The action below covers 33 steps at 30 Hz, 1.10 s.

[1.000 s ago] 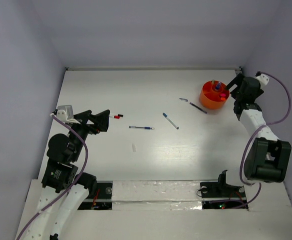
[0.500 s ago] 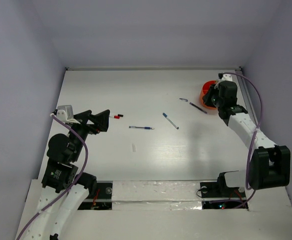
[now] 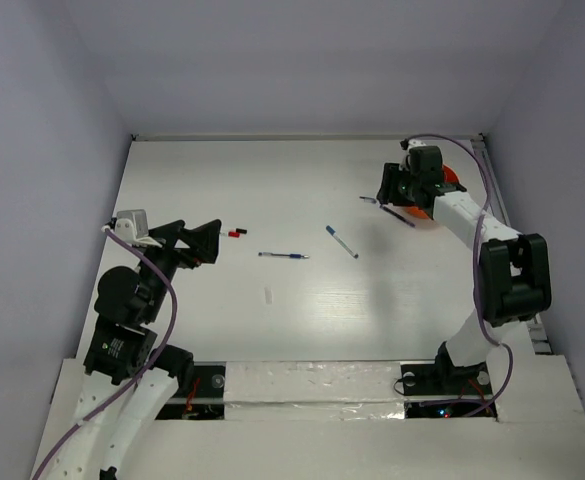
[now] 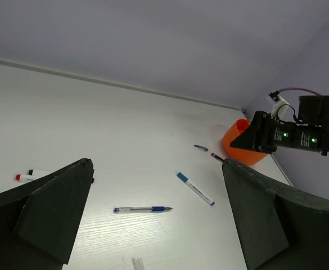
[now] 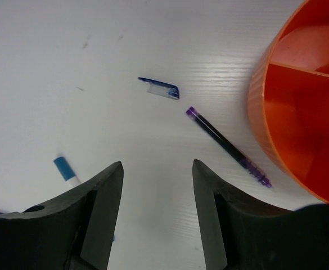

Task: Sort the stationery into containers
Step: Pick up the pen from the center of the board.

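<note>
The right tool hangs with its jaws wide apart over the desk. Just ahead of its right finger lies a purple pen, set slantwise. The far end of the pen sits just beside the wall of the orange cup. A small blue clip lies beyond the gap, apart from the pen. A white pen with a blue cap lies off to the left.

The cup has inner dividers. The two compartments in the wrist view show only bare orange, and the rest of the cup is cut off by the edge of the view.

The left tool is also wide apart, near a red marker. A thin blue pen lies mid-desk.
</note>
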{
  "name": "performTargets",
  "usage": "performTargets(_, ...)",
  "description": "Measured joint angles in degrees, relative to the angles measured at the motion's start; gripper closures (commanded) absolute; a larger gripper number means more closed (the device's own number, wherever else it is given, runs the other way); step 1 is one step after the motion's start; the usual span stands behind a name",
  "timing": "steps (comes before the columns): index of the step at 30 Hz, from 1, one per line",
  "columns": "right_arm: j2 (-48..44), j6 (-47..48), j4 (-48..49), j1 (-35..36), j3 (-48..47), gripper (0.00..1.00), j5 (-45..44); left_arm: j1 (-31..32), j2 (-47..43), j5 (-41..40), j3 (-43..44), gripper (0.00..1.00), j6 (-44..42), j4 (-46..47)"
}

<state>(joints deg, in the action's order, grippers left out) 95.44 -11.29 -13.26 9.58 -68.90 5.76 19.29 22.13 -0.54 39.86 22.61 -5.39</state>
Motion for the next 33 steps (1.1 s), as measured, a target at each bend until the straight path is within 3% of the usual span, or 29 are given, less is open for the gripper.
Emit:
performTargets(8, 5.38, 3.96, -6.84, 1.81, -4.98, 0.42, -1.44, 0.00, 0.63, 1.18, 0.00, 0.01, 0.00, 0.02)
performTargets(17, 14.69, 7.50, -12.70, 17.27, -13.44, 0.35, 0.37, 0.00, 0.57, 1.40, 0.00, 0.01, 0.00, 0.02)
performTargets(24, 22.86, 9.77, -18.18, 19.30, -21.05, 0.36, -1.40, 0.00, 0.50, 1.55, 0.00, 0.01, 0.00, 0.02)
performTargets(28, 27.98, 11.39, -21.05, 19.43, -26.08, 0.42, -3.61, 0.00, 0.46, 1.60, 0.00, 0.01, 0.00, 0.02)
performTargets(31, 28.35, 11.96, -21.97, 20.15, -26.73, 0.52, -4.66, 0.00, 0.44, 1.60, 0.00, 0.01, 0.00, 0.02)
performTargets(33, 28.35, 12.41, -22.56, 20.52, -26.73, 0.72, -5.27, 0.00, 0.44, 1.60, 0.00, 0.01, 0.00, 0.02)
